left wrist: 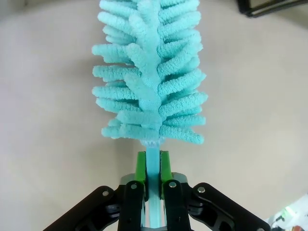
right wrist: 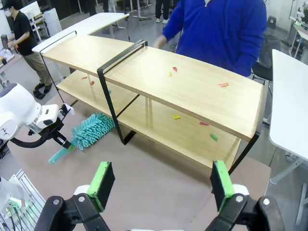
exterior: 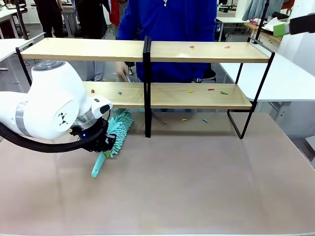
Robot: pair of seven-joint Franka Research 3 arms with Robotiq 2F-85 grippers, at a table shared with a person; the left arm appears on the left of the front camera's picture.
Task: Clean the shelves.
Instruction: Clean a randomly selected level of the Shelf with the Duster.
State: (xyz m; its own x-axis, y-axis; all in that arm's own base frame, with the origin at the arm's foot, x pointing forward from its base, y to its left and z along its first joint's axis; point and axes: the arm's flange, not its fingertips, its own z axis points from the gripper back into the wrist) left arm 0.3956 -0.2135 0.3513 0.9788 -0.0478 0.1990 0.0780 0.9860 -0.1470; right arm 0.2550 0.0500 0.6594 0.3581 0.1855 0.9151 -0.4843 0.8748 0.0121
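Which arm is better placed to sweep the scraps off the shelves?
Left. The left gripper is shut on the teal duster, close to the shelves; the right gripper is open, empty, raised high above them.

I read the shelves (exterior: 206,51) as pale, light-wood boards with a faint grain, on a black frame with a black centre post; the scraps (exterior: 192,47) scattered over the boards are red, orange, yellow and green; the duster (left wrist: 149,72) is turquoise throughout, fluffy head and handle alike; the left fingers (left wrist: 140,166) carry bright green pads on black links; the right fingers (right wrist: 102,180) show the same green on black; the left arm (exterior: 44,108) is white with a grey band and a black cable; the desk (exterior: 197,187) is plain pinkish beige, unpatterned; the person's top (exterior: 172,19) is solid blue; the side table (exterior: 280,73) is white.
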